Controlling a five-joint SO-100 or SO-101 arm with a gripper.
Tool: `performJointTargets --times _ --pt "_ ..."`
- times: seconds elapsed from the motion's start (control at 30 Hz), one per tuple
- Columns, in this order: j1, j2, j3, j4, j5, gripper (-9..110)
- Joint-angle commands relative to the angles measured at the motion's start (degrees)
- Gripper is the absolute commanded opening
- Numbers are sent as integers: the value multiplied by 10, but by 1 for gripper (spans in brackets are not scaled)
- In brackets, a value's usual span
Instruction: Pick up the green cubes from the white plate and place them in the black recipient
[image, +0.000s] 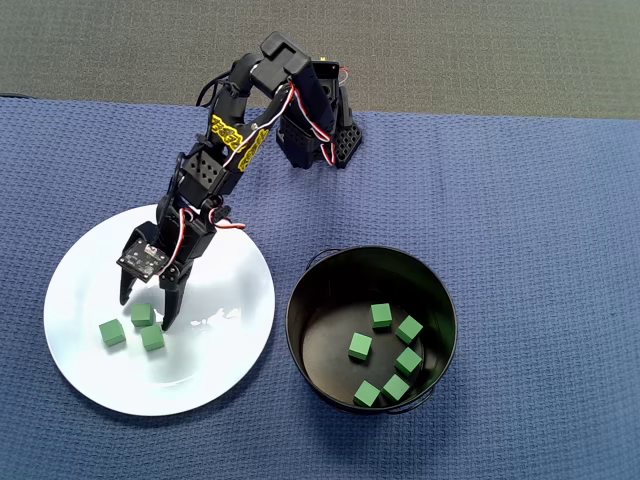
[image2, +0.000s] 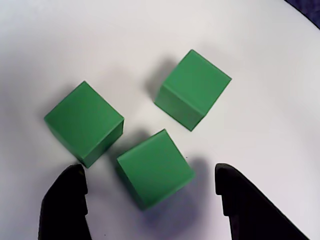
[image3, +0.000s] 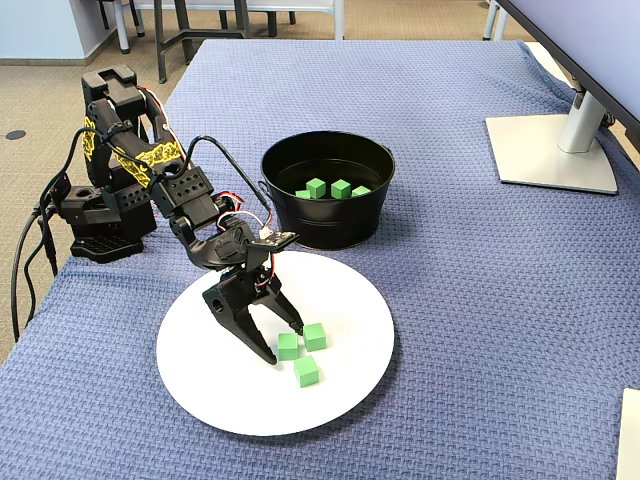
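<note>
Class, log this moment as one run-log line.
hand: open, over cube | plate: three cubes | bucket: six cubes

We see three matte green cubes on the glossy plain white plate, and six more of the same green inside the black recipient, whose inner floor shines dark. The arm is black, with yellow patterned bands and red, white and black wires. Its jaws are black too. The worktop wears a blue woven cloth with a fine waffle texture.
</note>
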Motion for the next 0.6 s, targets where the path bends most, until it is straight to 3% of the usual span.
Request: performJointTargets --times 0.0,0.3,0.57 --pt "-9 -3 -25 -15 7 23" --pt "-13 -18 -41 -23 13 24" --pt "-14 -21 -38 -33 18 11"
